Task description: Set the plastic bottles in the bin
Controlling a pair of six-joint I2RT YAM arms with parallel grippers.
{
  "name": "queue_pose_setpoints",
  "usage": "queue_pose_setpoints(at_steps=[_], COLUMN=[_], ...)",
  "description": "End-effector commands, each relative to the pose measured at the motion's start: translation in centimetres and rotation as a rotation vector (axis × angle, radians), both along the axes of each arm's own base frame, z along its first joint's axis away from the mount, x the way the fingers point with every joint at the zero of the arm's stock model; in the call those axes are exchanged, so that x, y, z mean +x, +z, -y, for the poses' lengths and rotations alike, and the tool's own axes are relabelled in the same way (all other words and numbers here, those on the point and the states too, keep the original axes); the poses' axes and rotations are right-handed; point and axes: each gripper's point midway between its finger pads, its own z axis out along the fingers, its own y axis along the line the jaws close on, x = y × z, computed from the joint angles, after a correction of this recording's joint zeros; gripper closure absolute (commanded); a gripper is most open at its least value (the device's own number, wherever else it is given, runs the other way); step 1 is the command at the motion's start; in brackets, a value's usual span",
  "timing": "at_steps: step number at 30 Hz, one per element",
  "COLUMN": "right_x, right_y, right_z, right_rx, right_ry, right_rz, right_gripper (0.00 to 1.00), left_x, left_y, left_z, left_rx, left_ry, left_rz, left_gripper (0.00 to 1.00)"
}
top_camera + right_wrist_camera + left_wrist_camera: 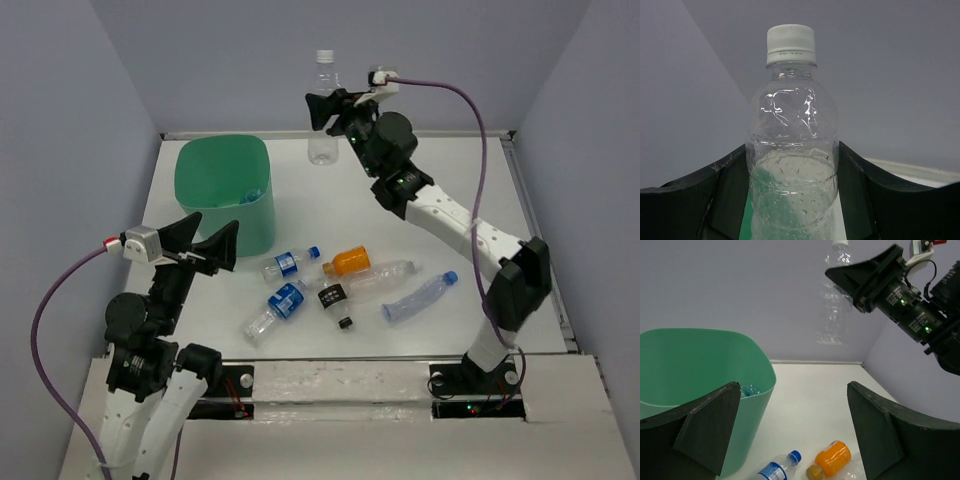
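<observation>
The right pincer [330, 108] is closed around the middle of a clear white-capped bottle [322, 145], its jaws pressing both sides of the body. The bottle hangs above the worktop [450, 170] near the far edge, beside the bin [255, 222] on its right and not yet over the opening. Its long axis is vertical, cap up and base down. A grip at the waist keeps it from tipping in the air, and the height looks chosen to clear the bin's rim. My reading is that this is the carry toward the drop.

The bin stands toward the far-left corner, mouth up. The left wrist view shows at least 1 clear bottle already inside.

The left pincer [205, 240] is spread wide and holds nothing. It hovers by the bin's near side, likely waiting out of the other arm's way.

6 bottles lie on their sides mid-worktop toward the near edge: a blue-capped one [290, 263], the orange one [350, 261], a blue-labelled one [275, 308], the black-labelled one [335, 298], a long clear one [385, 275] and a bluish one [420, 298]. Most slant from near-left to far-right, caps mostly toward the far-right.
</observation>
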Motion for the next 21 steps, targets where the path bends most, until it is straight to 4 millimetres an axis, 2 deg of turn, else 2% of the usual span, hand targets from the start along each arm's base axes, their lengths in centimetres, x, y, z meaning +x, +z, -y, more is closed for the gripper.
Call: queue_pose_setpoints(at_steps=[1, 2, 7, 9, 10, 11, 14, 17, 19, 20, 21], right_x=[-0.6, -0.3, -2.5, -3.0, -2.5, -2.5, -1.6, -0.4, -0.3, -0.4, -0.6], right_y=[7.2, 7.1, 7.1, 7.0, 6.5, 5.9, 3.7, 0.5, -1.1, -1.4, -1.4], right_z=[-7.2, -7.9, -15.0, -16.7, -17.2, -18.5, -19.8, -20.8, -21.2, -21.3, -21.2], right_rx=[0.057, 0.06, 0.036, 0.026, 0.02, 0.026, 0.03, 0.029, 0.03, 0.03, 0.03], right_ry=[0.181, 0.2, 0.382, 0.418, 0.421, 0.438, 0.461, 0.457, 0.475, 0.48, 0.486], right_rz=[0.233, 0.237, 0.309, 0.319, 0.3, 0.291, 0.236, 0.165, 0.127, 0.119, 0.116], right_gripper=[0.53, 0.53, 0.53, 0.53, 0.53, 0.53, 0.53, 0.5, 0.44, 0.32, 0.25], left_x=[-0.1, -0.1, -0.4, -0.5, -0.5, -0.6, -0.6, -0.7, -0.7, -0.7, -0.6], left_y=[0.1, 0.1, -0.1, -0.2, -0.1, -0.1, -0.2, -0.2, -0.2, -0.2, -0.2], left_z=[-2.5, -2.5, -1.9, -1.7, -1.7, -1.6, -1.7, -1.6, -1.6, -1.6, -1.6], left_rx=[-0.022, -0.025, -0.03, -0.029, -0.03, -0.029, -0.034, -0.038, -0.041, -0.041, -0.041], left_ry=[0.136, 0.137, 0.101, 0.093, 0.093, 0.088, 0.087, 0.087, 0.085, 0.085, 0.086], left_rz=[0.0, 0.0, -0.001, -0.004, -0.003, -0.003, -0.006, -0.006, -0.007, -0.007, -0.009], left_gripper=[0.03, 0.03, 0.06, 0.06, 0.06, 0.06, 0.07, 0.07, 0.07, 0.07, 0.07])
